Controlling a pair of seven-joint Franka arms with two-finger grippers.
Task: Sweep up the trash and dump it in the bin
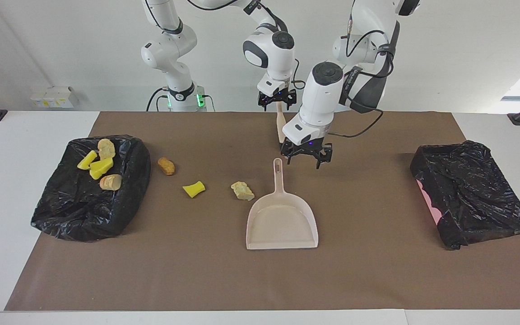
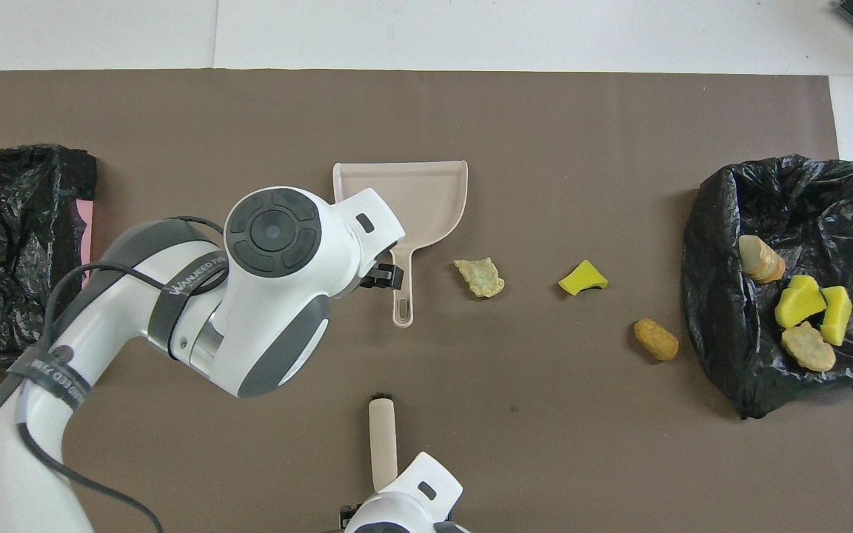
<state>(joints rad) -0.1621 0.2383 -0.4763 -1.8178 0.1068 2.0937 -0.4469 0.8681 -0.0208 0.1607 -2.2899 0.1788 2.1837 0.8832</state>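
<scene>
Both arms are showing glossy white shells with dark grey joint caps, black cables looping alongside, green lights glowing at their bases, and black fingers (image 1: 318, 159).

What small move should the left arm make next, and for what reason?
Probably lower the left gripper onto the dustpan handle and close. It hangs open just beside the handle, not yet touching it, while the right gripper is still open at the brush. Three trash pieces lie loose on the mat, so the pan is needed for sweeping.
</scene>
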